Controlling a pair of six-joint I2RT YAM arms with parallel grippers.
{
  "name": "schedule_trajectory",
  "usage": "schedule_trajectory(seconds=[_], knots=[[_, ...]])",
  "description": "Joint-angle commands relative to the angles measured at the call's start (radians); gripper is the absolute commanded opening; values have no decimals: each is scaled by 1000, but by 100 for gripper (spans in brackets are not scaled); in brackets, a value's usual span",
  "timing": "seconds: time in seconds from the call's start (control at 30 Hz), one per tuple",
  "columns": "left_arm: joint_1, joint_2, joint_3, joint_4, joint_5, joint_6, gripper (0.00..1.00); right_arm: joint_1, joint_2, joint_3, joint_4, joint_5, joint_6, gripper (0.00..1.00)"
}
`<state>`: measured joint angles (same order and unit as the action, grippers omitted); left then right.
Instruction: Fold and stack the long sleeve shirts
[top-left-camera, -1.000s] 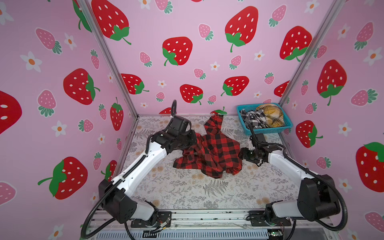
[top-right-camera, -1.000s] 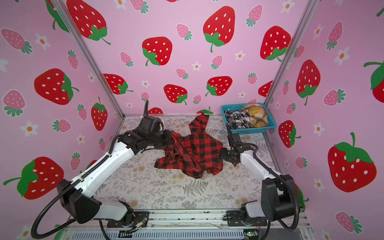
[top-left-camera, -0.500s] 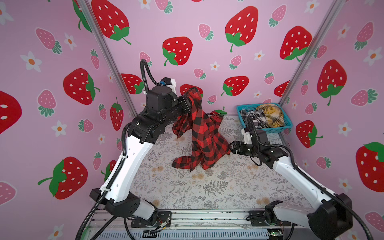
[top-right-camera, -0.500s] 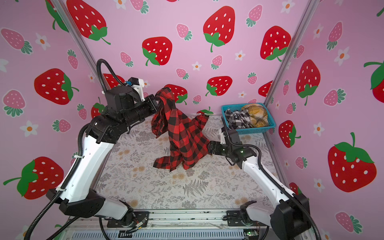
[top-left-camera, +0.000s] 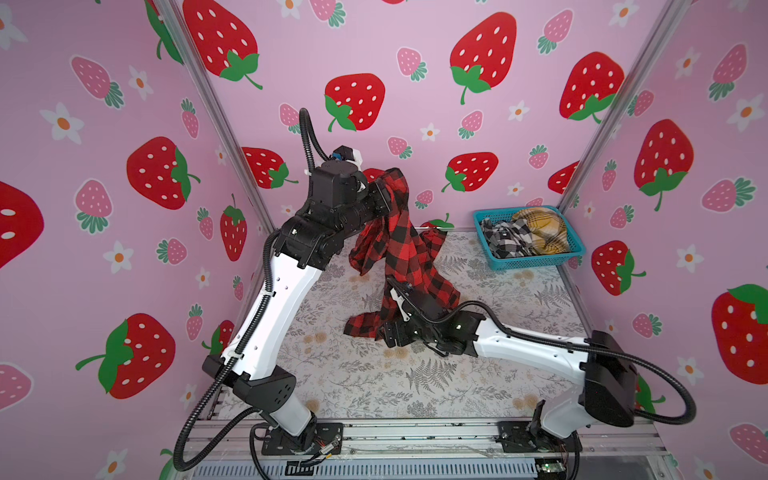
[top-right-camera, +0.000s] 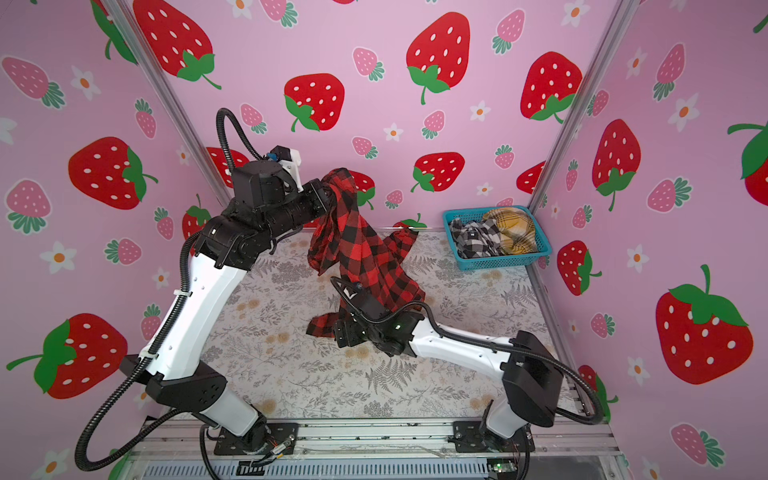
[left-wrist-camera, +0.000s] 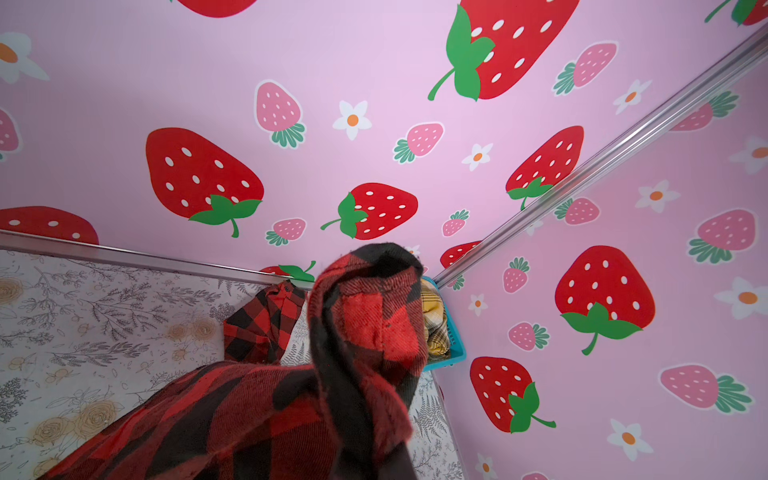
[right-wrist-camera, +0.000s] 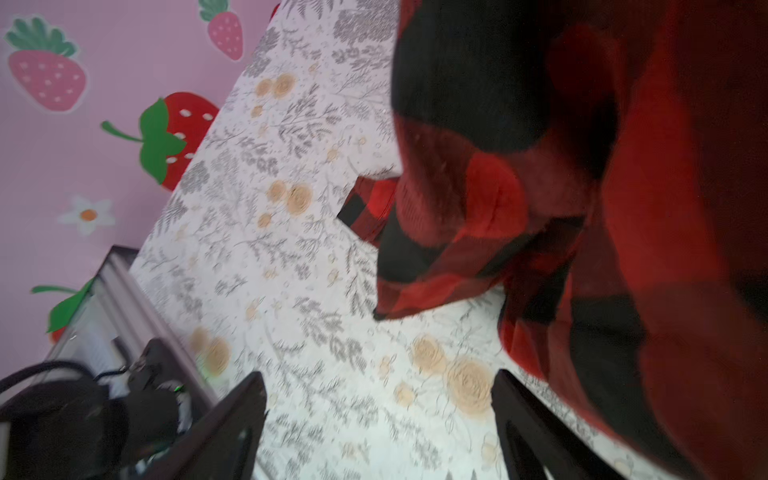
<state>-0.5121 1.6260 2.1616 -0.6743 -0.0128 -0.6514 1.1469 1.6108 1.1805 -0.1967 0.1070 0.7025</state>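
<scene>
The red-and-black shirt (top-left-camera: 400, 259) (top-right-camera: 362, 258) hangs in mid-air over the middle of the table (top-left-camera: 419, 376) in both top views. It is bunched at its highest point and drapes down in a long twisted fall. Its lowest tail lies on the floral table cover, and another fold of it sits at the back edge of the table.

The left gripper (top-left-camera: 384, 194) (top-right-camera: 326, 194) is raised high near the back wall, pressed together on the top bunch of the shirt. In the left wrist view the red-and-black shirt (left-wrist-camera: 365, 332) fills the foreground and hides the fingertips altogether.

The right gripper (top-left-camera: 389, 332) (top-right-camera: 345, 330) sits lower, well above the table cover and right beside the trailing tail. Seen from its own wrist camera, the right gripper (right-wrist-camera: 376, 415) has its two dark fingers (right-wrist-camera: 232, 419) spread wide with only floral cover between them. The cloth (right-wrist-camera: 478, 199) hangs just beyond the tips and close to one finger, and the blur hides whether it touches.

The turquoise basket (top-left-camera: 536, 263) (top-right-camera: 498, 263) stands in the far right corner of the table, well apart from both grippers. It holds two crumpled garments side by side — the black-and-white shirt (top-left-camera: 505, 242) (top-right-camera: 473, 240) and the mustard shirt (top-left-camera: 540, 232) (top-right-camera: 514, 232).
</scene>
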Motion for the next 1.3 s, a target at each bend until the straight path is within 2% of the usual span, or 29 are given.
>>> schedule_trajectory(seconds=[0.0,0.13,0.23,0.33,0.47,0.53,0.6,0.73,0.83,0.9,1.0,1.03,1.17,1.27], knots=[[3,-5,44,33,-25,-9,0,-4,69,79,29,156,51,88],[4,-12,34,41,-24,-13,0,-16,147,119,27,192,70,87],[3,-24,6,59,-24,-18,0,-32,202,155,9,204,84,78],[10,-33,-13,60,-34,-19,0,-48,239,192,-46,212,104,54],[35,-44,-33,56,-42,-27,0,-52,213,157,-72,203,103,22],[53,-44,-37,43,-60,-30,0,-51,175,118,-97,193,100,10],[84,-46,-51,29,-82,-31,0,-52,123,82,-149,188,92,2],[199,-36,-135,45,-80,-64,0,-81,-36,-28,-284,307,44,0],[312,22,-171,105,34,-145,0,-245,-140,-47,-354,341,-79,0],[366,76,-170,176,112,-184,0,-418,-191,62,-419,395,-176,0],[404,119,-123,268,132,-191,0,-634,-212,299,-431,432,-292,0],[411,125,-105,290,134,-192,0,-674,-199,378,-433,433,-318,0],[436,93,-94,379,145,-190,0,-704,-77,717,-483,477,-426,0],[451,6,-234,427,185,-155,0,-704,-52,743,-479,477,-436,0]])
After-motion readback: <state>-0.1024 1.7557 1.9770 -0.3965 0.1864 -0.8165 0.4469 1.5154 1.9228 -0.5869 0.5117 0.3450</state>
